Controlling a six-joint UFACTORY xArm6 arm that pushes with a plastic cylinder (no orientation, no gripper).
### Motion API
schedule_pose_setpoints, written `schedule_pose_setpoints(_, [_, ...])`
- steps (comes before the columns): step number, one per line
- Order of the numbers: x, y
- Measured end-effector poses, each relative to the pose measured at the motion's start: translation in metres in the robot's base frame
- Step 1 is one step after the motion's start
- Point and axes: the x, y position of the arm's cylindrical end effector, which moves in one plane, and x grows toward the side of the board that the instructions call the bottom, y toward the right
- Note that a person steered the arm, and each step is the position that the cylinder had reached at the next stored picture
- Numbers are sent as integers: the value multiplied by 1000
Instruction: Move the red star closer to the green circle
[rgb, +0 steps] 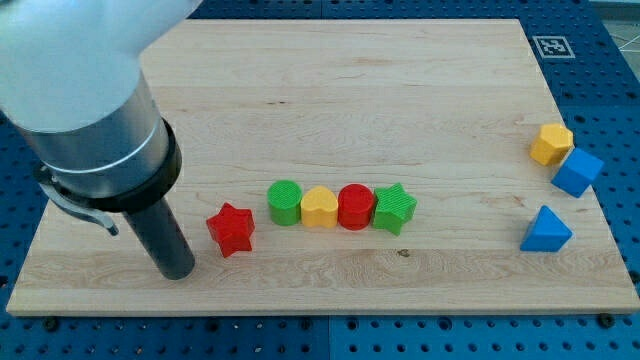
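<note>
My tip (178, 272) rests on the counter (330, 110) just left of the red star (231, 229), and the green circle (285, 203) lies just right of the star, slightly farther. So tip, star and circle make nearly one line, good for a push to the right. There are no jaws here, only the rod, so nothing is grasped.

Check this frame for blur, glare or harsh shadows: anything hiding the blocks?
Camera view: even light with soft shadows; the arm's pale upper body at the view's top left looks out of focus; my tip sits left of the sharp red star; green circle clear.
</note>
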Motion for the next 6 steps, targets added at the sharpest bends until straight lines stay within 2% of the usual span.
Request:
schedule_pose_setpoints(3, [14,42])
schedule_pose_setpoints(6, [5,56])
